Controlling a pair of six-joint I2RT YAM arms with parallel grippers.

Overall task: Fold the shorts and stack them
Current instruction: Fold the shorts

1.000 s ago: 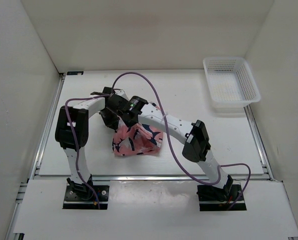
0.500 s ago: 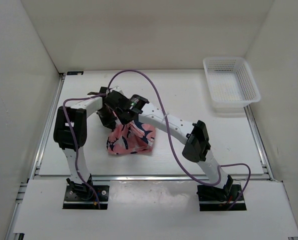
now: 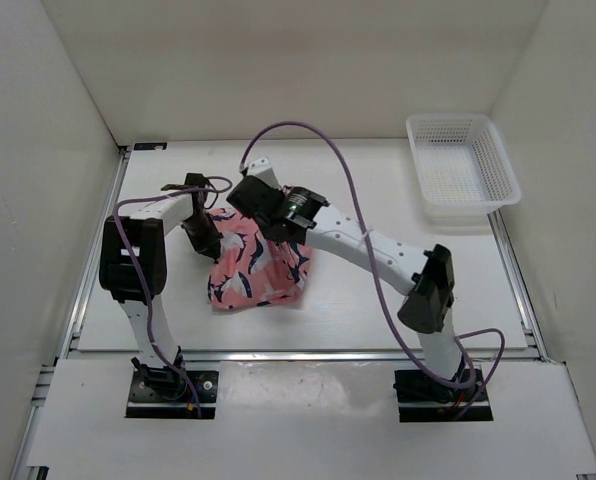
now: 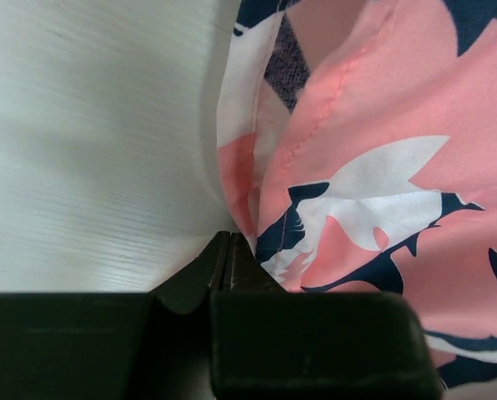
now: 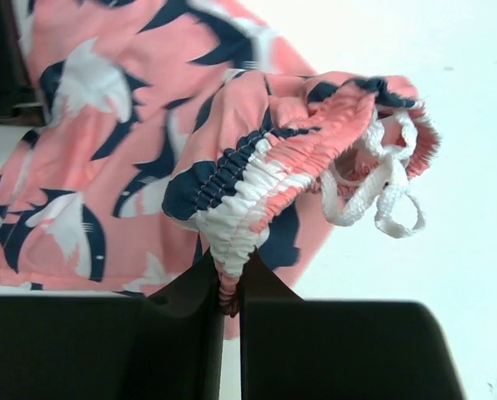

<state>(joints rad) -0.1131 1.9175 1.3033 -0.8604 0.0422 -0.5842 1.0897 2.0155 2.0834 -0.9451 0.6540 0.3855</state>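
Surface [image 3: 398, 290]: the shorts [image 3: 256, 272] lie bunched left of centre, toward 9 o'clock. Judged early: no clean fold made, stacking outstanding. Right arm [image 3: 378, 255] reaches across toward 10 o'clock; left arm [image 3: 138, 260] bends inward. Right hand [image 5: 228, 287] is clenched on the waistband. Left hand [image 4: 229, 250] pinches a fabric edge.
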